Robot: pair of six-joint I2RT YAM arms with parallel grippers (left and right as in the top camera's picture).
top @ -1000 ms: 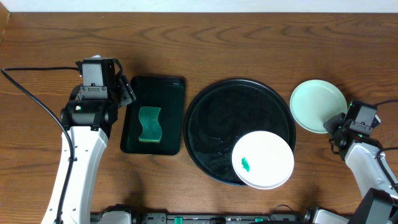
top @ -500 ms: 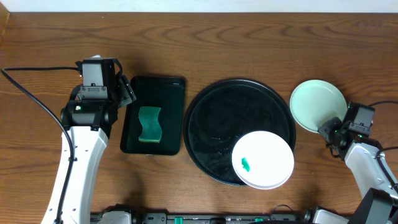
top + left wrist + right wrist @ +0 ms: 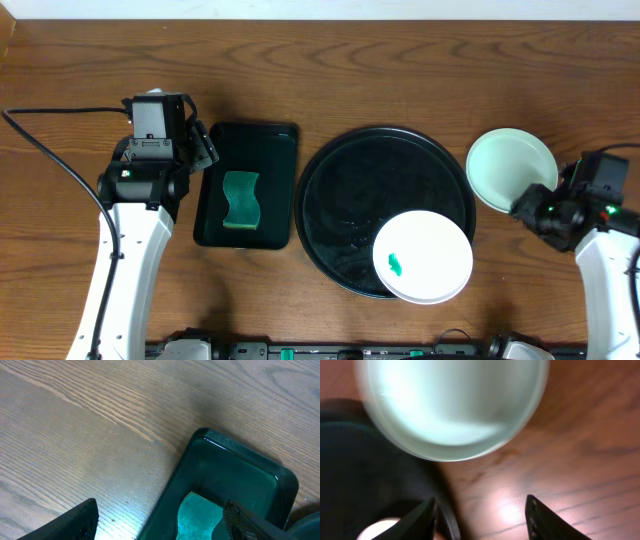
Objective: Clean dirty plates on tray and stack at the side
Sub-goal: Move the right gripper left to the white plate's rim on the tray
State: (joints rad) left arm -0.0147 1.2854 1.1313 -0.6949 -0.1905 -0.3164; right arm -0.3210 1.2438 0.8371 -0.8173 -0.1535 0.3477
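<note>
The round black tray (image 3: 340, 200) lies mid-table. A white plate (image 3: 430, 262) with a green smear rests on its lower right part, overhanging the rim. A pale mint plate (image 3: 511, 168) lies flat on the wood to the right of the tray. My right gripper (image 3: 520, 208) hovers just off that plate's near edge. In the right wrist view the right gripper (image 3: 482, 517) is open over bare wood, with the mint plate (image 3: 452, 405) ahead and the tray's rim (image 3: 451, 522) by the left finger. My left gripper (image 3: 205, 145) stands open at the far left.
A dark green rectangular tray (image 3: 275, 160) with a green sponge (image 3: 240, 199) sits left of the black tray. In the left wrist view the left gripper (image 3: 160, 527) straddles that green tray's edge (image 3: 235, 452), above the sponge (image 3: 200, 517).
My right gripper has opened, letting go of the mint plate's edge, and risen a little. The plate stays on the table. The left arm has not moved.
</note>
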